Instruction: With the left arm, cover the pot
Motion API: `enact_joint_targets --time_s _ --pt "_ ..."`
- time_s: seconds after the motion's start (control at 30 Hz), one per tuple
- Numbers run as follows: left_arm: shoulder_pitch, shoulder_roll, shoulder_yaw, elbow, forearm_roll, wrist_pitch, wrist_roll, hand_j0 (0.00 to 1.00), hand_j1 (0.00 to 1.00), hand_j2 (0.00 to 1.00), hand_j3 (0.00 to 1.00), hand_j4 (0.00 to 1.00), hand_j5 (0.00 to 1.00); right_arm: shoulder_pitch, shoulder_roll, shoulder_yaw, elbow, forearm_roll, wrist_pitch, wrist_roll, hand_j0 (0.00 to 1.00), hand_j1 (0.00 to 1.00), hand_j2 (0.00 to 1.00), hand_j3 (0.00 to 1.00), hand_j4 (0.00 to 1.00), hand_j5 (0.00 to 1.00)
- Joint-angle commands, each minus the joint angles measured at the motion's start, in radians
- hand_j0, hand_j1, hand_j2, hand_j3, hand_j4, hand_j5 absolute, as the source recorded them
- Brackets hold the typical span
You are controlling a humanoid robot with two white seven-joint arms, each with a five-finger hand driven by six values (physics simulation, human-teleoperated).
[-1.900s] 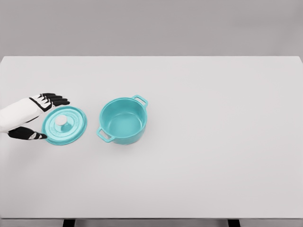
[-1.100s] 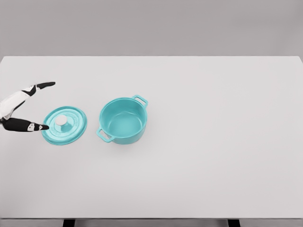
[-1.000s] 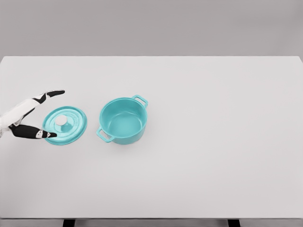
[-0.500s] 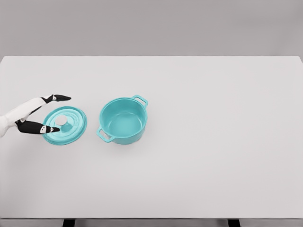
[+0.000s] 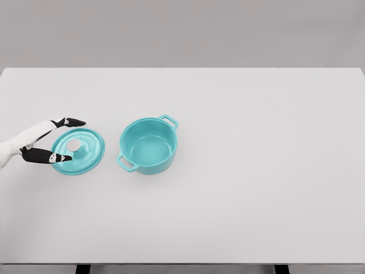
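Observation:
An open teal pot (image 5: pixel 148 147) with two side handles stands on the white table, left of the middle. Its teal lid (image 5: pixel 85 157) with a white knob (image 5: pixel 74 146) lies on the table just left of the pot, apart from it. My left hand (image 5: pixel 75 140) reaches in from the left edge. It is open, with the thumb over the lid's near-left rim and the long fingers (image 5: pixel 69 122) above its far-left rim. Whether they touch the lid I cannot tell. The right arm is out of view.
The white table (image 5: pixel 256 171) spreads wide to the right of the pot and in front of it. Its far edge meets a grey wall. The near edge runs along the bottom of the picture.
The left hand pulled back to the left, then came in again toward the lid and narrowed its span, so thumb and fingers now bracket the lid's left rim. Pot and lid stay in place.

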Motion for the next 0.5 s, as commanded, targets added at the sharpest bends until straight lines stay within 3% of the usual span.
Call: enact_joint_targets --time_s 0.0,0.47 --pt "0.000 0.001 0.001 0.000 0.009 0.033 -0.034 0.82 0.82 0.82 0.82 0.82 0.82 0.000 0.000 0.000 0.000 0.001 -0.001 0.000 1.00 1.00 1.00 1.00 1.00 1.00" --pt "-0.025 -0.019 0.001 0.009 0.004 0.043 -0.054 0.80 0.80 0.80 0.80 0.80 0.80 -0.002 0.000 0.000 0.000 0.001 -0.001 0.000 1.00 1.00 1.00 1.00 1.00 1.00"
